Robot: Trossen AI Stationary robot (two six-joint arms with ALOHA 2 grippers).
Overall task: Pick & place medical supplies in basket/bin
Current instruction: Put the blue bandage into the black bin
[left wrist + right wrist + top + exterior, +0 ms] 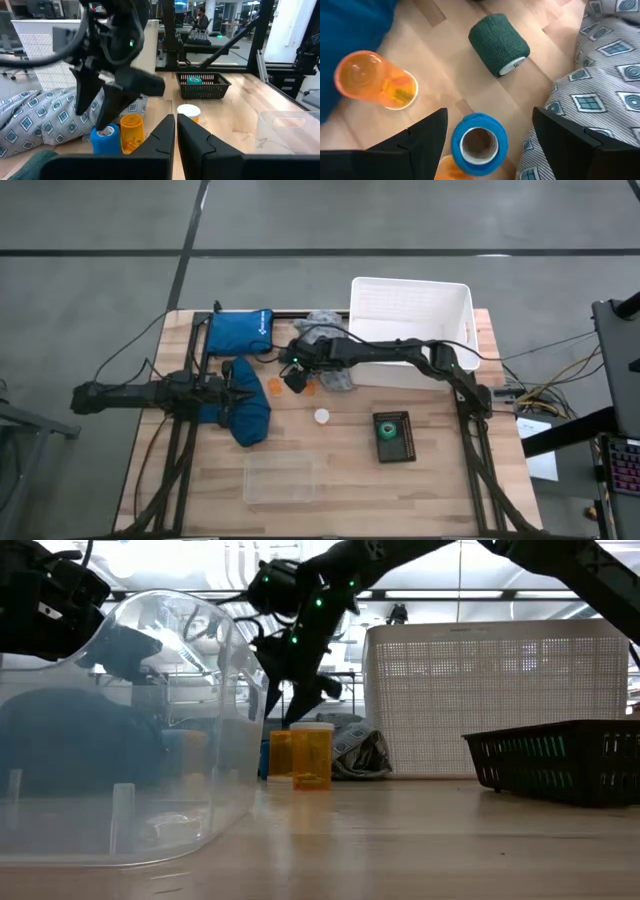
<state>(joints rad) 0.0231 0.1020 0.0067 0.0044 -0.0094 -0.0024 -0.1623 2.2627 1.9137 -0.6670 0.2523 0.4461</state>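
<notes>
The right gripper point(487, 145) is hovering with fingers spread wide on either side of an upright blue tape roll point(479, 144), low in the right wrist frame. A green roll point(498, 44) is lying above it, an orange vial point(375, 80) at left. The left gripper point(176, 131), pressed together, is waiting at centre-left. The white bin point(410, 330) is sitting upper right.

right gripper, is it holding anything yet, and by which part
Nothing is held. The right gripper hangs open above the blue tape roll, one of its fingers on each side, not touching it. The left gripper is shut on nothing.
</notes>
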